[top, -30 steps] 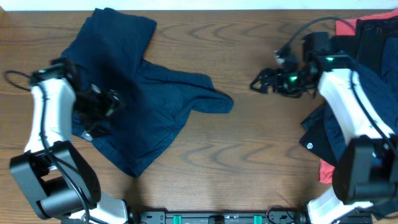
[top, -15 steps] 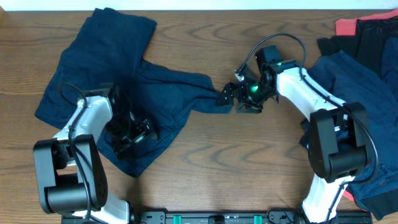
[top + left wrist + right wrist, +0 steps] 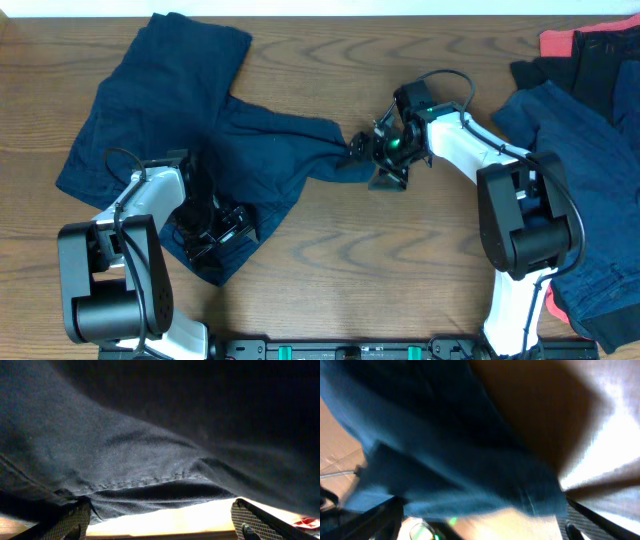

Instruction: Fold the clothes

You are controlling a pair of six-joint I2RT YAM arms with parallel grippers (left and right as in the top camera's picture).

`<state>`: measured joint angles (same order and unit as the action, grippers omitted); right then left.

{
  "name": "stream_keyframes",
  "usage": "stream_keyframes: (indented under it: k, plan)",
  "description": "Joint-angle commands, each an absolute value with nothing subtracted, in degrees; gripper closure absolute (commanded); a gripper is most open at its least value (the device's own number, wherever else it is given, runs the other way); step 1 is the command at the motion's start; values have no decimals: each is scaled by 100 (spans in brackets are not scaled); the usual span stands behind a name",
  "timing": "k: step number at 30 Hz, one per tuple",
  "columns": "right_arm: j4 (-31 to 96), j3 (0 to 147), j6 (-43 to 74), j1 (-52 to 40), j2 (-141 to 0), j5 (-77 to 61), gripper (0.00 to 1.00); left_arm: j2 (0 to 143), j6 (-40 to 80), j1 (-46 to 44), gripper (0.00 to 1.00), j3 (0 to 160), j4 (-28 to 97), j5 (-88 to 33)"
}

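Note:
A plain navy garment (image 3: 200, 130) lies crumpled on the left half of the wooden table (image 3: 400, 260), with a narrow end reaching right. My left gripper (image 3: 218, 226) sits low over its lower edge. In the left wrist view the gripper (image 3: 160, 522) is open, and the hemmed navy fabric (image 3: 150, 460) hangs just ahead of and between the wide-apart fingers. My right gripper (image 3: 365, 155) is at the garment's right tip. In the right wrist view it (image 3: 480, 522) is open, with blurred navy cloth (image 3: 445, 460) between the fingers.
A pile of other clothes lies at the right edge: a navy piece (image 3: 560, 130), black pieces (image 3: 600, 70) and a coral-red piece (image 3: 560, 42). Bare table lies between the garment and the pile and along the front edge.
The left gripper has moved from the garment's left side down to its lower edge. The right gripper has swung left from near the pile to the garment's right tip.

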<state>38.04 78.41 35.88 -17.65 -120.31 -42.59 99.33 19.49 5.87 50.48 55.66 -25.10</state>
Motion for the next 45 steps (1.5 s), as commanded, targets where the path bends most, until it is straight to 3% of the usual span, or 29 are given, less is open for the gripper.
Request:
stream_keyframes:
  k: [1,3,4,5,6,13,20,26,29,33,37,41,45]
  plan:
    - [3389,7894,4289,-1828,-12204,-3981,13,9977,1979,580,8,5006,5577,-2440]
    - [2921,7896,4285,-1800,-12204,-3863,31,9977,1979,580,8,5006,5575,-2440]
    - [2681,7896,4285,-1767,-12204,-3826,60,9977,1977,580,8,5006,5577,-2438]
    - [2495,7896,4294,-1726,-12204,-3747,97,9977,1977,580,8,5006,5577,-2440]
    - [2355,7896,4335,-1684,-12204,-3699,99,9977,1977,580,8,5006,5577,-2440]
    - [1680,7959,4134,-1219,-12116,-3785,99,9977,1977,580,8,5006,5557,-2438]
    - [1955,9017,2475,-543,-11598,-4018,99,9977,1979,580,8,5006,5555,-2438]
    - [4077,9426,1695,-377,-11257,-2399,99,9977,1979,580,8,5006,5555,-2438]
    - [5258,9286,1789,-408,-11290,-508,99,9977,1979,580,8,5006,5559,-2443]
    - [5511,8960,2032,-377,-11292,1181,99,9977,1957,565,8,5006,5651,-2812]
    - [5544,8941,2029,-294,-11292,1413,99,9977,1695,414,7,5006,5636,-3712]
    - [5518,8941,2034,-272,-11292,1253,99,9977,1721,84,7,5006,5142,-3780]
    - [5507,8941,2032,-274,-11292,1201,99,9977,1721,-296,17,5006,4128,-3793]
